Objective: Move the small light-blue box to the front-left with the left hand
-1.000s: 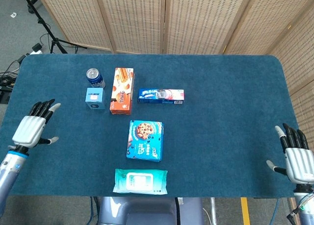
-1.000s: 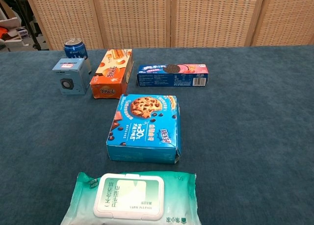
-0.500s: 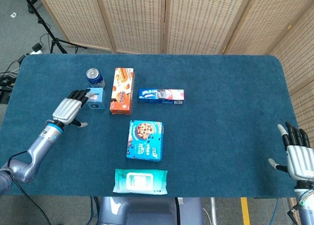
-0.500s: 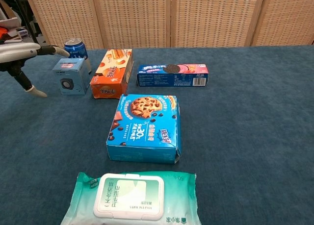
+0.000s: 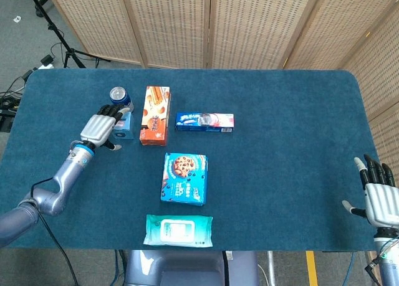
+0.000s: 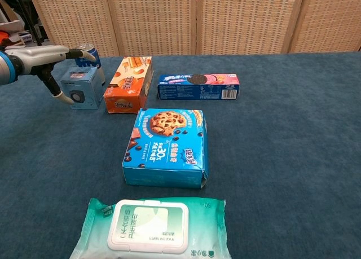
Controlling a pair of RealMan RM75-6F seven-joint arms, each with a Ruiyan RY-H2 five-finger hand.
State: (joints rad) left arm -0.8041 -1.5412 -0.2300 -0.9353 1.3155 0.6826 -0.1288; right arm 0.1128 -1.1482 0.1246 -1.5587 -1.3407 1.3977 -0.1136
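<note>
Moved: the left hand (image 5: 100, 128) has travelled in from the table's 9 o'clock edge and now hangs over the small light-blue box (image 6: 82, 87); the right hand has barely shifted.
Left hand: fingers (image 6: 79, 53) reach across the top of the box, thumb down along its near-left side; it does not grip the box yet.
Small light-blue box: upright at about 10 o'clock on the blue table (image 5: 287, 136), partly covered by the hand in the head view.
Can: a blue can (image 5: 120, 96) stands just behind the box, toward 12 o'clock.
Orange box: a long orange box (image 5: 154, 114) lies just beside the small box at its 3 o'clock.
Cookie sleeve: a blue and pink cookie sleeve (image 5: 204, 121) lies further along at 3 o'clock, crosswise.
Centre: a blue chocolate-chip cookie box (image 5: 184, 178) lies flat in the middle of the table.
Front edge: a green pack of wipes (image 5: 178, 230) sits at 6 o'clock.
Right hand: the right hand (image 5: 378, 200) waits at the table's 4 o'clock corner, fingers spread, holding nothing.
Backdrop: woven folding screens (image 5: 212, 24) stand behind the table.
</note>
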